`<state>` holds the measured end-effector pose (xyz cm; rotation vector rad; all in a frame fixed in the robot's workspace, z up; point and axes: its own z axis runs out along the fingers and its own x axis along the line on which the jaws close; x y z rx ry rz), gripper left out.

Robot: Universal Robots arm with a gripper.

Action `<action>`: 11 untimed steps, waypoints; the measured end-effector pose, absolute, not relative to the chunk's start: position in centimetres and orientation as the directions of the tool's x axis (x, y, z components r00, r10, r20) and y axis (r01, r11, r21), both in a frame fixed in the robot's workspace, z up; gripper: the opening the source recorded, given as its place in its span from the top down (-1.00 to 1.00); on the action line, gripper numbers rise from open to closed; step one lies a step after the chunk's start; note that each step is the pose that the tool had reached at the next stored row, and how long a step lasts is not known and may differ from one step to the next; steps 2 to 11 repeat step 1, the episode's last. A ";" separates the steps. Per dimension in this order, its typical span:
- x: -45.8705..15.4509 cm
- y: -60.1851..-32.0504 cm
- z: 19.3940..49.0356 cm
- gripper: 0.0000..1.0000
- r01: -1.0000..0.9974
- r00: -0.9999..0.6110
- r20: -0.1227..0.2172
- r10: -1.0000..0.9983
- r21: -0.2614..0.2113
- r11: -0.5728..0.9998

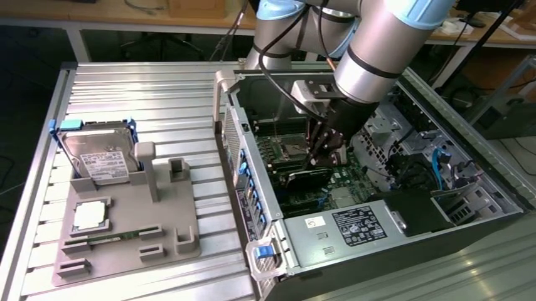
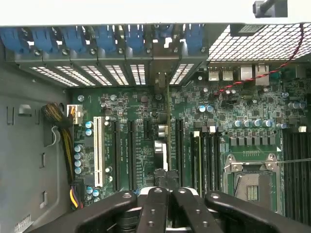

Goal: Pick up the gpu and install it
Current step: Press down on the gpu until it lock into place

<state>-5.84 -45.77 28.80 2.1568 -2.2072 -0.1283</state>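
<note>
**A:** Since the hand point(image 2: 168, 194) is down inside the computer case point(image 1: 251, 207), which step would you say this is?

**B:** Installing, not picking up. Start well off to the hand's side, at the exterior view's left. The grey moulded holder point(image 1: 125, 254) on the ribbed aluminium counter point(image 1: 150, 94) carries the boxy silver hard drive point(image 1: 99, 157) in blue rails and the slim green memory stick point(image 1: 113, 239). I see no dark card there.

**A:** And the gpu point(image 2: 168, 126)?

**B:** It is just below the empty hand. The wrist view shows it edge-on, as a thin dark line running away from the closed black fingers point(image 2: 154, 206). It runs toward the perforated metal slot covers point(image 2: 116, 73) and blue plastic latches point(image 2: 77, 39) at the case's rear wall.

**A:** Is it seated?

**B:** I can't tell. It stands directly beyond the fingertips, over the green motherboard point(image 2: 243, 131) and among the long dark slots point(image 2: 130, 155).

**A:** What does this step demand?

**B:** My judgement is alignment. The card is rigid and thin, so its lower edge has to meet one narrow slot squarely, with its bracket end at the rear opening. A tilt would jam it.
</note>
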 end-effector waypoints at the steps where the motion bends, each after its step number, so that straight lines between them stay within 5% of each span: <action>1: -5.8 -45.8 28.8 0.79 -0.995 -0.024 -0.020 -1.000 0.096 0.022; 11: -5.8 -45.8 28.8 0.79 -0.995 -0.024 -0.020 -1.000 0.096 0.022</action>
